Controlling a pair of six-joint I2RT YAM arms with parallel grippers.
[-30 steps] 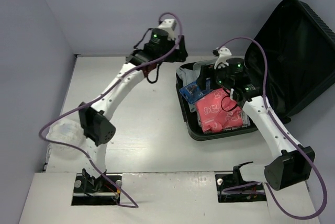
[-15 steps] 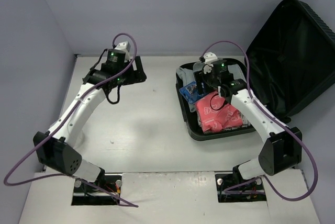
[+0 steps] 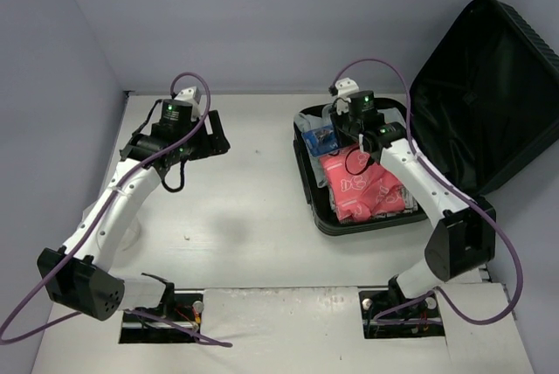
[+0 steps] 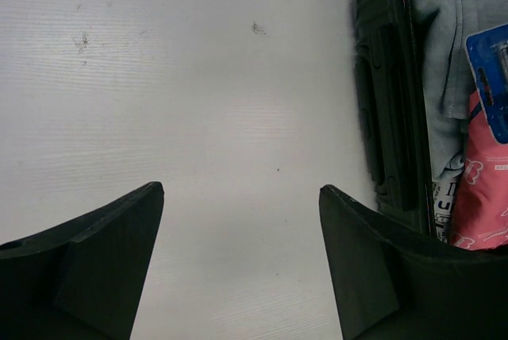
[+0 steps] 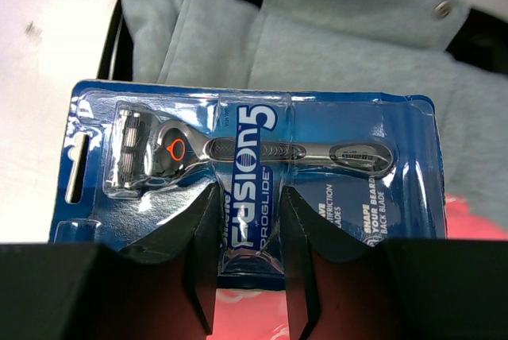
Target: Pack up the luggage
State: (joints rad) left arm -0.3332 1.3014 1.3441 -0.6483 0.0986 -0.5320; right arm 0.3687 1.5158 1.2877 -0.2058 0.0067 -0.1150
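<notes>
White tabletop [image 3: 253, 199] is seen, the open black hard-shell suitcase [image 3: 489, 86] lying at its right. Already packed are grey clothing [image 5: 349, 62] and a pink packet [image 3: 362, 186]. A blue razor blister pack [image 5: 254, 157] is pinched by the right gripper [image 5: 248, 237] above them, not yet released; the left gripper [image 4: 238, 268] is spread wide, empty.

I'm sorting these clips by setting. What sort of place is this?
Probably a lab test cell, not a home: two arms bolted to a plain white table, bare lavender walls around it, and an open black suitcase staged for packing.
</notes>
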